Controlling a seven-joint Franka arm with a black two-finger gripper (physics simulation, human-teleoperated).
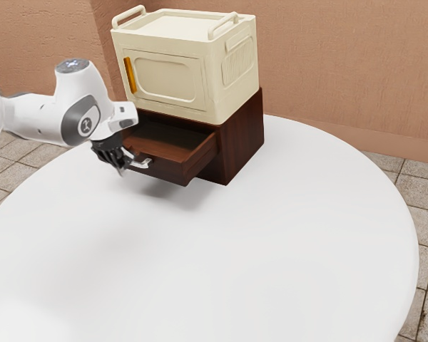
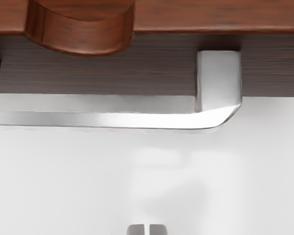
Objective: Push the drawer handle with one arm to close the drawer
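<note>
One open drawer (image 1: 170, 169) juts toward eight o'clock from its cabinet (image 1: 240, 146) in the exterior view. At the handle's (image 1: 140, 164) nine o'clock waits the end effector (image 1: 120, 169) — empty, nearly closed. Probably light sliding; push the stiff bar squarely mid-length — no grasp needed.

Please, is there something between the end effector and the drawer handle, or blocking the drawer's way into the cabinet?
Nothing visible stands between the end effector and the handle. Nothing visible blocks the way of the drawer into the cabinet either; the cream box sits on top, above its path.
</note>
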